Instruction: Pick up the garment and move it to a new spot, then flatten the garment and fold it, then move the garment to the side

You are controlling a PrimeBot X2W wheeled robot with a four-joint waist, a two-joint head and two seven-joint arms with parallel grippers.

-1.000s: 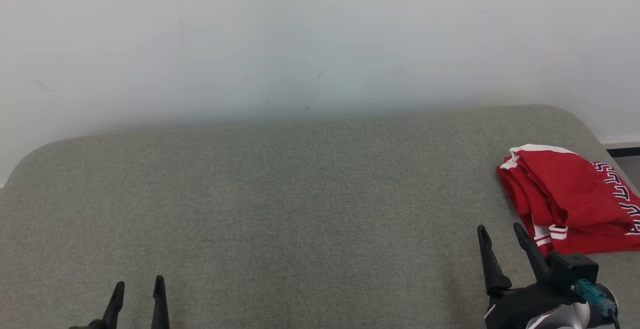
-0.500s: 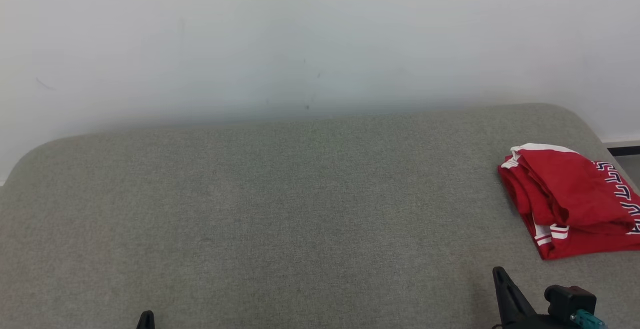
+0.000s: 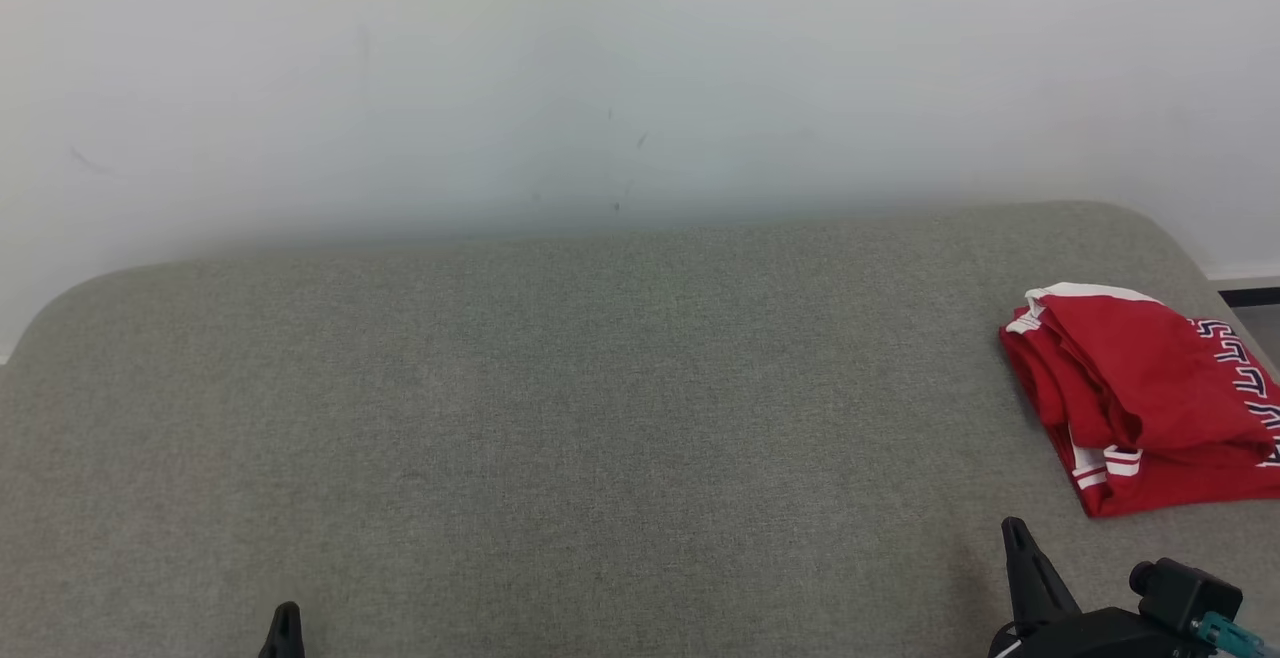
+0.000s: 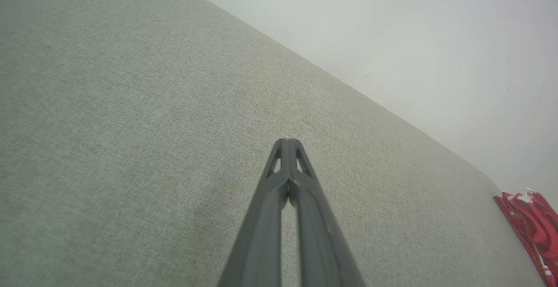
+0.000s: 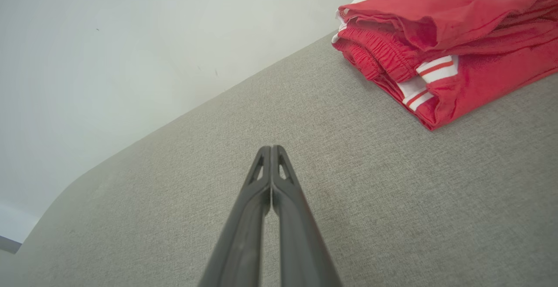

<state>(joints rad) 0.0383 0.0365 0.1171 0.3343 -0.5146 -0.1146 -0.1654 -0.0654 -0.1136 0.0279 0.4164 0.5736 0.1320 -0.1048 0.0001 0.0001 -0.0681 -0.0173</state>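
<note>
We see a wide padded surface point(image 3: 600, 388) covered in grey-green cloth, set against a pale wall point(image 3: 600, 68). The garment point(image 3: 1140, 408), red with white stripes and dark lettering, lies in a compact folded stack close to the right edge of the surface, touching only the cloth beneath it. Because it sits at the edge and the whole middle is bare, we judge that the folding is done and the garment is already set to the side, the task's last step. The left gripper point(image 4: 287, 143) hangs low at the near left, well apart from the garment, its two dark fingers pressed together with nothing between them. The right gripper point(image 5: 271, 149) sits at the near right, near the garment's front corner but not touching it, likewise clenched on nothing. We take it that both are held closed at the near edge because no grasp is needed now, and the gap between fingers and cloth means nothing can snag the stack.
</note>
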